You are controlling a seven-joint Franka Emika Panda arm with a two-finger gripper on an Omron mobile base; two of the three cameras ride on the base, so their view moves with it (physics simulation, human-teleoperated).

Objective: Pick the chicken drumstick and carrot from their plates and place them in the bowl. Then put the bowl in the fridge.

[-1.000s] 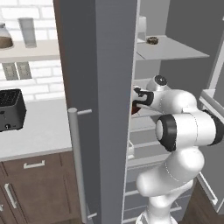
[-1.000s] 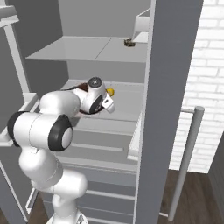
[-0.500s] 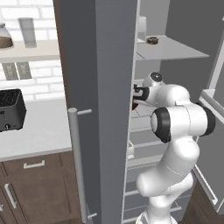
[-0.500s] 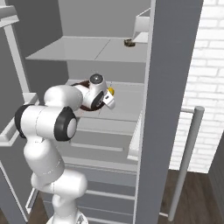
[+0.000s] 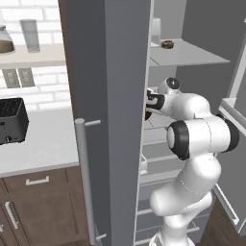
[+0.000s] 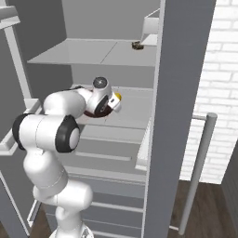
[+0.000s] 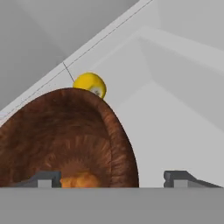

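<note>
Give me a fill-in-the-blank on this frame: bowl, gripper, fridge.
1. The dark reddish-brown wooden bowl rests on a white shelf inside the tall grey steel ____.
2. The gripper stands ____, one fingertip inside the bowl's rim and one outside.
3. Behind the bowl lies a small round ____-coloured object.

Missing words: fridge; open; yellow

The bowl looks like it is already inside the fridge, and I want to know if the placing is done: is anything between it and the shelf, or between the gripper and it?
Nothing visible. The bowl sits on the fridge shelf, and the gripper stands open astride its rim. A small yellow thing lies beyond it.
</note>
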